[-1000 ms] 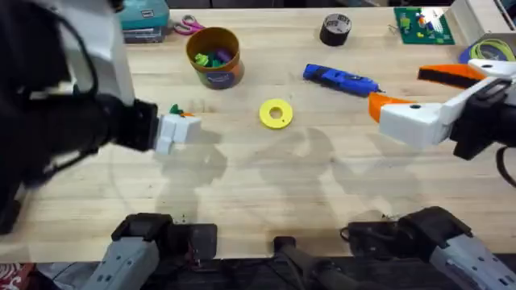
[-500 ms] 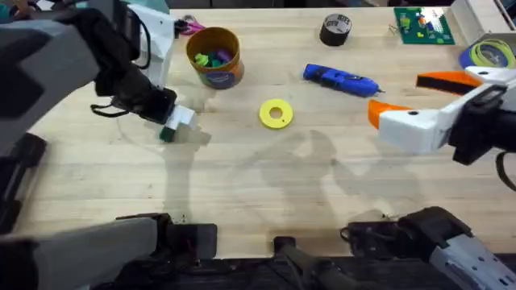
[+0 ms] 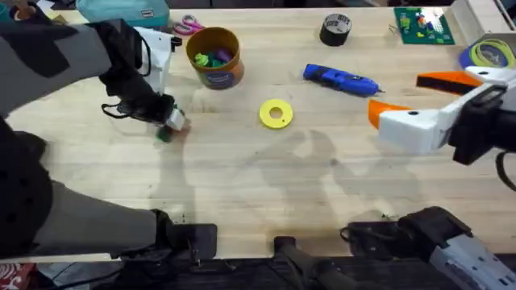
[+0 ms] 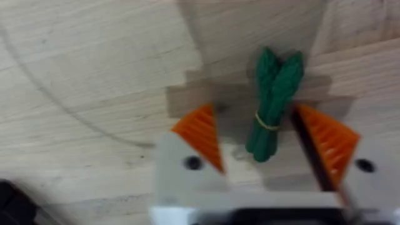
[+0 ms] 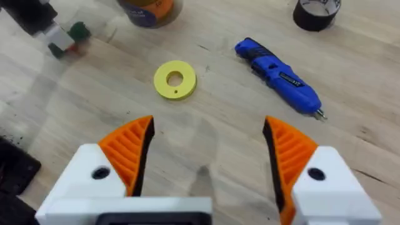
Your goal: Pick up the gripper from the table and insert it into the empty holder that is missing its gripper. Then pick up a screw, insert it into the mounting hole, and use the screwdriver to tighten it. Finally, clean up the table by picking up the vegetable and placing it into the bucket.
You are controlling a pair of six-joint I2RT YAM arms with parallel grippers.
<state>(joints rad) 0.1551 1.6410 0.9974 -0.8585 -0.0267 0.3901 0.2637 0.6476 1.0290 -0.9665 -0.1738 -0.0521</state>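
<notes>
The dark green vegetable (image 4: pixel 273 103) lies on the wooden table (image 3: pixel 266 173), between the orange pads (image 4: pixel 200 134) of my left gripper (image 4: pixel 253 111). That gripper is open and straddles it, with the vegetable nearer one pad. From overhead, the left gripper (image 3: pixel 171 125) is left of the ochre bucket (image 3: pixel 214 56), with the vegetable (image 3: pixel 164 134) at its tip. My right gripper (image 5: pixel 209 128) hangs open and empty above the table, also seen at the right (image 3: pixel 396 93). The blue screwdriver (image 3: pixel 340 78) lies beyond it. Each gripper's fingers carry orange tips. The screw is out of view.
A yellow ring (image 3: pixel 276 113) lies mid-table. A black tape roll (image 3: pixel 335 29), a green circuit board (image 3: pixel 421 24), scissors (image 3: pixel 187 26) and a teal box (image 3: pixel 141 12) line the far edge. The bucket holds colourful bits.
My left arm has swung in and turned its gripper down over the vegetable, which still lies where it was before. The right arm has barely moved.
</notes>
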